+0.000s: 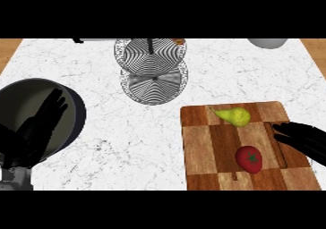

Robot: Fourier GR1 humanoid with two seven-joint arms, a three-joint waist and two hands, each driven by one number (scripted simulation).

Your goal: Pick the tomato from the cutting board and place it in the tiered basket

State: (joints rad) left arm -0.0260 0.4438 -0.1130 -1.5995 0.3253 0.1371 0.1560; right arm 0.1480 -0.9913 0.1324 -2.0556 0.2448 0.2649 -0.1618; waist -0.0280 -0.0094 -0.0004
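Red tomato lies on the wooden cutting board at the lower right of my head view, a yellow-green pear above it on the same board. My right hand reaches in from the right edge, fingers straight and open over the board, just beside the tomato and holding nothing. My left hand rests open over a dark pan at the left. Wire tiered basket stands on the white marble counter, well apart from the tomato.
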